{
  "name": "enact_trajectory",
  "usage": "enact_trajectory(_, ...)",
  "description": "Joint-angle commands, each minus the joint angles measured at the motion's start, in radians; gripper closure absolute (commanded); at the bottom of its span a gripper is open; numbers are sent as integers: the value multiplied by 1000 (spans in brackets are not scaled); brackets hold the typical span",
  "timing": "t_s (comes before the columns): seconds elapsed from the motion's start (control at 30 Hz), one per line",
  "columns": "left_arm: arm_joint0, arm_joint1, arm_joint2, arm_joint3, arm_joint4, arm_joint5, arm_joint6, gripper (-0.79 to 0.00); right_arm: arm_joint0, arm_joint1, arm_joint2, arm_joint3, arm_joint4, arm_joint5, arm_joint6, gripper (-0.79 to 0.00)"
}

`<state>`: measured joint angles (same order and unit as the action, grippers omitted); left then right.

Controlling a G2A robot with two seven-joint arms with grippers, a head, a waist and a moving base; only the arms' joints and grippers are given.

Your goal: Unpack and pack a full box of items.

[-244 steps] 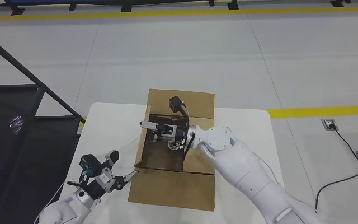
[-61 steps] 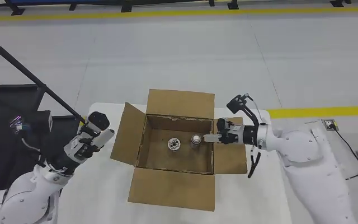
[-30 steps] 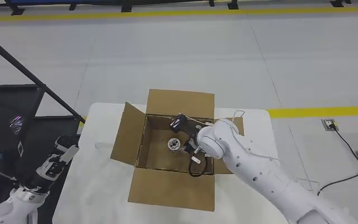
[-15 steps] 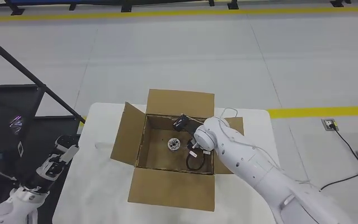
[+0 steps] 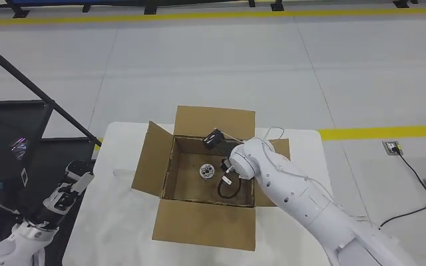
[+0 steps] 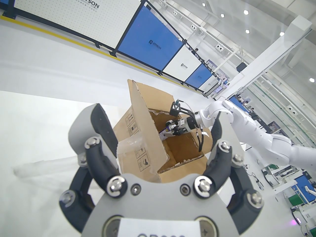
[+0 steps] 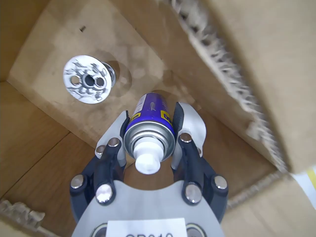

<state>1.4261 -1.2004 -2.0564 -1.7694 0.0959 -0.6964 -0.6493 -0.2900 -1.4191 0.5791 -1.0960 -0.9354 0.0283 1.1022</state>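
Box (image 5: pixel 203 225) stands open on the table (image 5: pixel 113 219). The right arm bends over its right wall, wrist angled down inside. The right gripper (image 7: pixel 152 113) clasps an upright can (image 7: pixel 150 127) by its sides, nozzle toward the wrist, near a metal spool (image 7: pixel 86 82) lying on the box floor. The left gripper (image 6: pixel 158 119) hangs by the table's left edge, spread wide, facing the box.

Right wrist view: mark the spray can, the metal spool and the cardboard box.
spray can (image 7: pixel 151 110), right wrist view, on its blue side wall.
metal spool (image 7: pixel 84 66), right wrist view, on its upper flange.
cardboard box (image 7: pixel 148 60), right wrist view, on its bare inner floor.
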Motion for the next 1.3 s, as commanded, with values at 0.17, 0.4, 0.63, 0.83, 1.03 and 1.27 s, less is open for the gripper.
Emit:
enact_trajectory(0.17,0,0,0,0,0,0,0,-785,-287,160,376,-677,-250,60,252,0)
enact_trajectory(0.4,0,0,0,0,0,0,0,-785,-657,234,837,-1007,-377,130,277,0)
enact_trajectory(0.63,0,0,0,0,0,0,0,-785,-732,243,967,-754,-277,67,200,0)
enact_trajectory(0.83,0,0,0,0,0,0,0,-785,-624,236,905,-456,-253,54,137,0)
enact_trajectory(1.03,0,0,0,0,0,0,0,-785,-565,233,875,-326,-251,42,116,-40)
enact_trajectory(1.27,0,0,0,0,0,0,0,-785,-550,233,867,-260,-234,39,92,-360)
